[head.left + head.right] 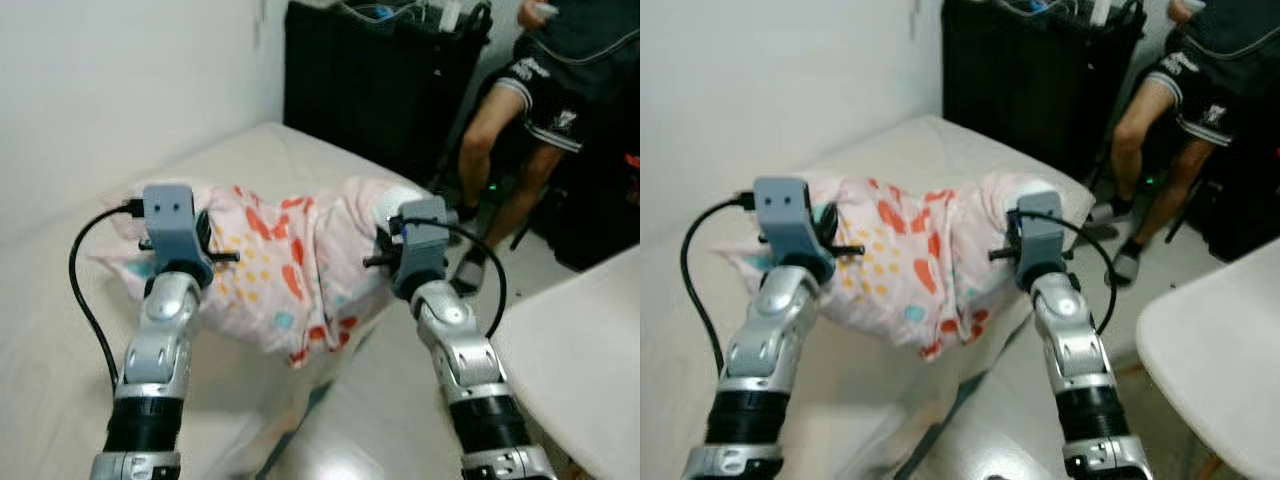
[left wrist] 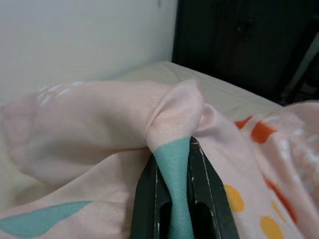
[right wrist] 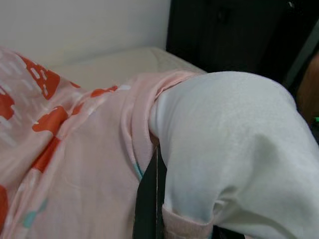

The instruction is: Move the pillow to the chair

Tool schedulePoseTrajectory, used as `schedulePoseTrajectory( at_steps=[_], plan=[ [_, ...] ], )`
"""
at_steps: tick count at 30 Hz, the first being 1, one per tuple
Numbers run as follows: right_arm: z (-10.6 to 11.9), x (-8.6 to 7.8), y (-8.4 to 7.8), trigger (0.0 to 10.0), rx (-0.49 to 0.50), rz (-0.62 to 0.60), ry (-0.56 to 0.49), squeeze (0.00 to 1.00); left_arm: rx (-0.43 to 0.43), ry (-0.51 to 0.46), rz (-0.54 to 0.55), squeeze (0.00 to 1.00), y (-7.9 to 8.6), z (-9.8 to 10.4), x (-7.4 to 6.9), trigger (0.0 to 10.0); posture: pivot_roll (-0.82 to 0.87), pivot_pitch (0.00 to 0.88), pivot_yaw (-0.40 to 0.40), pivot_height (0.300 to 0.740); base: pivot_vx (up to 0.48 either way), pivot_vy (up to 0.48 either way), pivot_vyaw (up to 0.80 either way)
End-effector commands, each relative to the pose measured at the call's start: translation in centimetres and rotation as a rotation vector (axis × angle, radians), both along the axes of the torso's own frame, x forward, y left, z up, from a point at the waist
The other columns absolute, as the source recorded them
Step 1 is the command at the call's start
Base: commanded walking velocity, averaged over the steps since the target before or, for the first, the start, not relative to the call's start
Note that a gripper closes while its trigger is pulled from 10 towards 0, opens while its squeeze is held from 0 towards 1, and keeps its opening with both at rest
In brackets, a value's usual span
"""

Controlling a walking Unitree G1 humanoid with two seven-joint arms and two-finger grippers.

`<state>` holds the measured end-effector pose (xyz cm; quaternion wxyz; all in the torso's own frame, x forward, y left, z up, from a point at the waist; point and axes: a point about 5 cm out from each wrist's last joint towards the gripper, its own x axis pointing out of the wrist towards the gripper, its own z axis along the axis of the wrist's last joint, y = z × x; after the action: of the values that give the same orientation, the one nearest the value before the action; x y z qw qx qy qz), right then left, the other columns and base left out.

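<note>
A pink pillow [image 1: 290, 265] with red, yellow and teal marks hangs just above the bed, held up between both grippers. My left gripper [image 2: 172, 159] is shut on a teal fold of the pillowcase at the pillow's left end. At the right end my right gripper [image 3: 158, 169] is shut where the white inner pillow [image 3: 229, 139] bulges out of the case. One black finger [image 3: 148, 194] shows there; the other is hidden by the white cloth. The white chair seat [image 1: 1220, 350] stands at the lower right, apart from the pillow.
The cream bed [image 1: 50, 330] fills the left, against a white wall. A black cabinet [image 1: 370, 80] stands behind the bed's far corner. A person [image 1: 540, 100] sits at the back right, legs stretched toward the floor strip [image 1: 370, 420] between bed and chair.
</note>
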<state>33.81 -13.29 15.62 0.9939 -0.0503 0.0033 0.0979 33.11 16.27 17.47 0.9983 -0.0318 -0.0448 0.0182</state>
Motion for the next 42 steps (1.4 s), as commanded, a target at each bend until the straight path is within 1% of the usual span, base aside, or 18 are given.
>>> schedulePoseTrajectory(
  at_steps=[1,8,31,42],
  plan=[
    [0.9,0.0,0.3,10.0,0.003,0.019,-0.035,0.0,0.016,-0.011,-0.031,0.0,-0.8,0.2,0.0,10.0,0.02,0.071,0.0,0.74,0.0,0.0,-0.8],
    [0.6,0.0,0.1,10.0,0.0,0.004,-0.022,0.0,0.056,0.016,-0.015,0.0,-0.5,-0.4,0.0,10.0,0.02,0.07,0.002,0.74,0.0,0.0,-0.8],
    [0.0,-0.1,-0.1,10.0,0.006,-0.018,-0.003,0.0,0.063,0.02,-0.008,0.0,-0.2,-0.4,0.2,10.0,0.03,0.049,0.015,0.74,0.0,0.0,-0.8],
    [-0.5,-0.3,-0.1,10.0,0.003,-0.029,0.01,0.0,0.076,0.052,-0.012,0.0,-0.3,-0.9,0.3,10.0,0.02,0.015,0.022,0.74,0.0,0.0,-0.8]
  ],
)
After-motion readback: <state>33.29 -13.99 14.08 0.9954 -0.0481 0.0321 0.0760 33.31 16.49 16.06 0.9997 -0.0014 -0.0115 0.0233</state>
